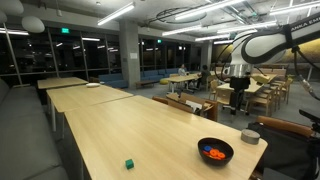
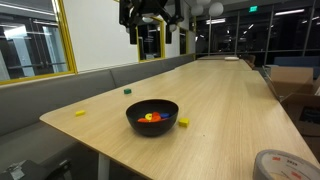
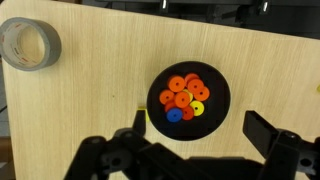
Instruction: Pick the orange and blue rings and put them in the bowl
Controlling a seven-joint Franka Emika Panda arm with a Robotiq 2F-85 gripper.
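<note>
Wrist view: rings (image 3: 183, 99) flat, holes upward, inside upright black bowl (image 3: 217, 80)

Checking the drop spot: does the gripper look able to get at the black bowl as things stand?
Probably yes: the gripper hangs open above the bowl, nothing shows between them, and the tape roll lies well off to one side.

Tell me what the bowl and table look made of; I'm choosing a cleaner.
Bowl: likely plastic, though ceramic is possible; plain black, dull finish, no sharp glints. Table: wood or wood-look laminate; pale grain lines, soft sheen from ceiling lights.
</note>
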